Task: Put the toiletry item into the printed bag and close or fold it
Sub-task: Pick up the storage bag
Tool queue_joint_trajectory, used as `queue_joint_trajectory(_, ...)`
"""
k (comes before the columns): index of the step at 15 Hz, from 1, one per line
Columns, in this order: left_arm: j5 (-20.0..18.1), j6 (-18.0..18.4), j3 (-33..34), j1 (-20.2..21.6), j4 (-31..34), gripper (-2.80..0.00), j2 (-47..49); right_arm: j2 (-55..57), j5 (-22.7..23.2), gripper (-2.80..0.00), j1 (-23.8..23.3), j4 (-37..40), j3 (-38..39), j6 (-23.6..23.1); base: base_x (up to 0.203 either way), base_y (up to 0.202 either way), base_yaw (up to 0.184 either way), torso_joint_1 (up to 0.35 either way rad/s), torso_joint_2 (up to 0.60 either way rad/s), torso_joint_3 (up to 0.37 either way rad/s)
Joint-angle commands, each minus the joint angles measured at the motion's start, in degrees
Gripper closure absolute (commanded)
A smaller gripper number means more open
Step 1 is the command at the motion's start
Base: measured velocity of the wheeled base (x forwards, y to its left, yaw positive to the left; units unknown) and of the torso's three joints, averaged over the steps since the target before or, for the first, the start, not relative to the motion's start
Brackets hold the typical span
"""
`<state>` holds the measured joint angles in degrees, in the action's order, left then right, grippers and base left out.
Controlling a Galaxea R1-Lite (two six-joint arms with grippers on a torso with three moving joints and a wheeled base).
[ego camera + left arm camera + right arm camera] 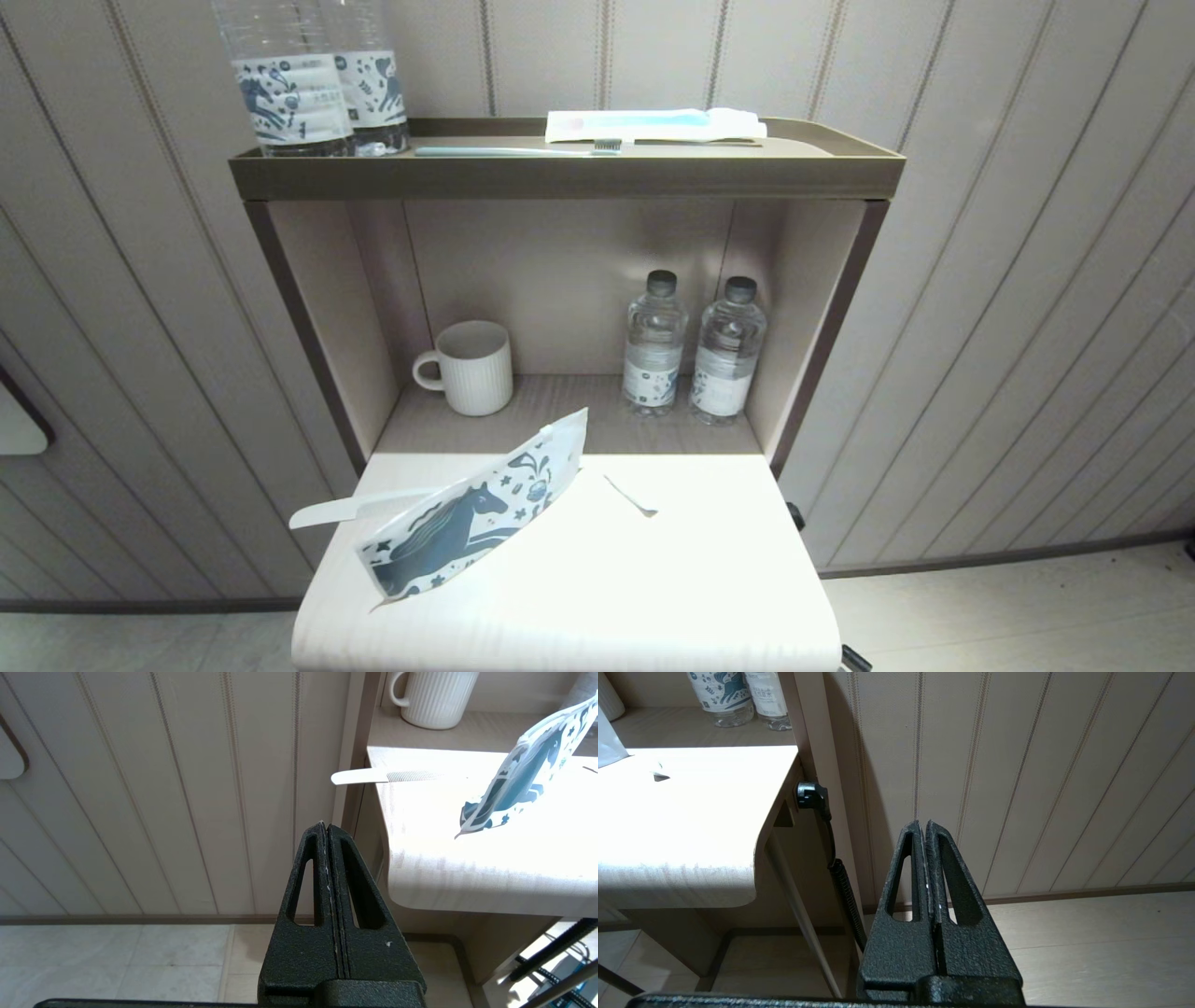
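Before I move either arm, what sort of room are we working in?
Probably a hotel room's amenity stand: a toothbrush lies on the top shelf, with a mug and small water bottles in the niche below.

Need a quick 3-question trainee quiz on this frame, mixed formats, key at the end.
1. True or false: the comb is already inside the printed bag.
2. Which end of the comb overhangs the table edge: A) toothed end B) handle C) neither
3. Fill in: the left gripper and right gripper are both ____, parked above table height.

Key:
1. False; it lies on the table, partly behind the bag.
2. B
3. shut
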<state>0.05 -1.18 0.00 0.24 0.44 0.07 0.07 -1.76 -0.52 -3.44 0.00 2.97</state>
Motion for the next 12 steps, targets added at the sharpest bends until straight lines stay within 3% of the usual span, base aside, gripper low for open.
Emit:
queue_joint_trajectory(1,0.03,-0.05,0.00,0.02,0.00,0.00,0.02,0.10,0.00,0.00,0.00,-0.08,0.00,0.01,0.000,0.000,0.000,0.000,0.00,0.000)
queue_joint_trajectory(9,0.04,1.06,-0.21,0.02,0.13,0.00,-0.07,0.10,0.09,0.00,0.00,0.01,0.00,0.01,0.000,0.000,0.000,0.000,0.00,0.000)
queue_joint_trajectory(12,-0.70,1.65,-8.41,0.02,3.27,0.00,1.84,0.10,0.09,0.00,0.00,0.01,0.00,0.01,0.000,0.000,0.000,0.000,0.00,0.000)
